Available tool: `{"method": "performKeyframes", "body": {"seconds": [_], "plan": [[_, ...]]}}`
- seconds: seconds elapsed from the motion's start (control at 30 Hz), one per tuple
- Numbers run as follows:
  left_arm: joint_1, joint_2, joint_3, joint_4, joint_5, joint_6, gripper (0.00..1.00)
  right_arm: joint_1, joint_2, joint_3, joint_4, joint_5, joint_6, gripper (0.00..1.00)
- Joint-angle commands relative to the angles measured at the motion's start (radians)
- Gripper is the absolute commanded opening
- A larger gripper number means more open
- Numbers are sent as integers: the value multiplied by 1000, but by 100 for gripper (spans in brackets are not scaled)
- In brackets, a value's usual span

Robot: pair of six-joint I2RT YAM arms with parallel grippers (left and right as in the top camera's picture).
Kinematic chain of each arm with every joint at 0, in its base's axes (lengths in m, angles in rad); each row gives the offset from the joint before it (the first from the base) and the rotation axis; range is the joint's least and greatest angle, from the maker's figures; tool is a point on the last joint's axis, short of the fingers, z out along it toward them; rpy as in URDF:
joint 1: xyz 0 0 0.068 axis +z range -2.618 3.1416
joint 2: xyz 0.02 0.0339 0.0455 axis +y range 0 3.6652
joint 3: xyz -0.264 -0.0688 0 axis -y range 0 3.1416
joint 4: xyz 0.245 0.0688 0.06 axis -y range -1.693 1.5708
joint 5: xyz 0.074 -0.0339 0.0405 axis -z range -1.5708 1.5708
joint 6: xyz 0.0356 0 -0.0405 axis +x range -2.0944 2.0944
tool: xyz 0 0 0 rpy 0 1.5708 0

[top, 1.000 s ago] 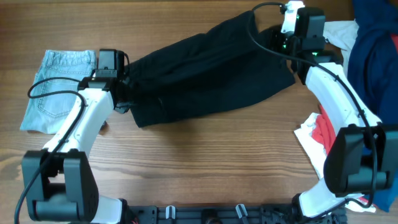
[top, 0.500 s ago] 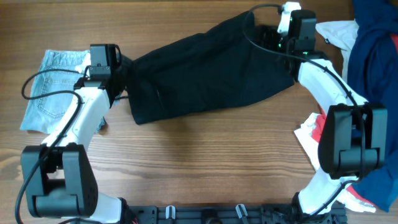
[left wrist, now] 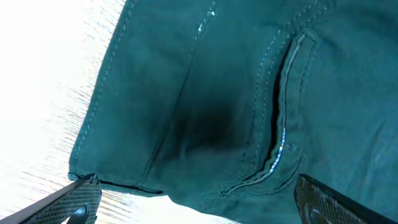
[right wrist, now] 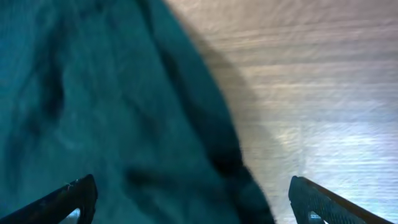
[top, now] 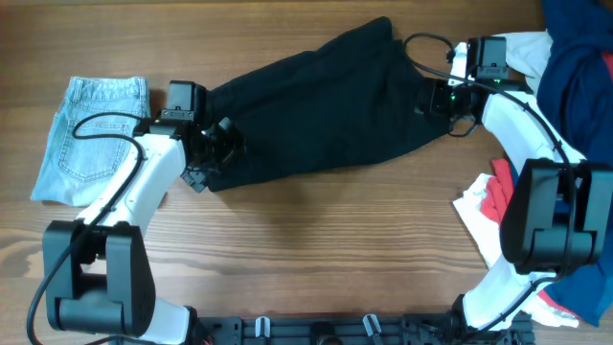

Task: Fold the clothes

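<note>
The clothes, one black garment (top: 316,105), lie spread on a slant across the table, from near left to far right. In the wrist views the fabric looks teal. My left gripper (top: 218,146) hovers open over its near left end; the left wrist view shows a pocket seam (left wrist: 280,124) on the cloth (left wrist: 186,93) and the hem corner by one fingertip (left wrist: 78,198). My right gripper (top: 433,96) stands open over the garment's right edge, where the cloth (right wrist: 112,106) meets bare wood. The left gripper (left wrist: 199,208) and the right gripper (right wrist: 193,208) hold nothing.
Light-blue denim shorts (top: 86,134) lie at the left, behind my left arm. A heap of navy, white and red garments (top: 575,67) fills the right side, with a red-and-white piece (top: 487,203) near my right arm's base. The wooden table (top: 316,249) runs in front.
Both grippers were shut on the garment's ends and now stand open, the cloth let go. The left gripper has moved right over the left end; the right has dropped toward the right edge.
</note>
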Motion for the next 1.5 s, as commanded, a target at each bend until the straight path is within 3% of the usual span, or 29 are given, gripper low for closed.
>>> {"method": "performKeyframes", "body": {"seconds": [0.0,0.2,0.3,0.37,0.4,0.43,0.47,0.5,0.63,0.8,1.07,1.37,1.4,1.43,1.47], "plan": [[-9,8,0,0,-37,31,100,4,10,5,-22,-56,-28,99],[-18,15,0,-1,-70,31,100,6,135,4,76,-175,-34,99],[-33,37,0,0,-70,31,100,17,180,4,140,-245,-55,90],[-40,56,0,-2,-70,31,100,26,185,4,158,-225,-55,70],[-41,66,0,-2,-70,31,100,29,185,4,162,-219,-55,50],[-41,74,0,-2,-70,31,100,29,185,4,161,-216,-55,37],[-41,79,0,-5,-70,31,100,29,185,4,153,-216,-55,14],[-41,80,0,-9,-70,31,100,29,185,4,140,-216,-54,4],[-38,80,0,-32,-84,31,100,29,165,4,-56,-39,31,4],[14,79,0,-170,-153,31,100,31,130,4,-314,156,132,4],[111,58,0,-256,-153,136,100,78,30,4,-487,156,201,4],[112,-166,10,-206,-147,162,100,144,3,-4,-560,224,377,5],[111,-177,10,-196,-140,163,100,140,0,-4,-559,246,394,8],[111,-183,10,-188,-129,163,100,135,-4,-3,-557,257,402,20],[109,-184,10,-176,-108,166,100,126,-6,-3,-547,256,398,66]]}}
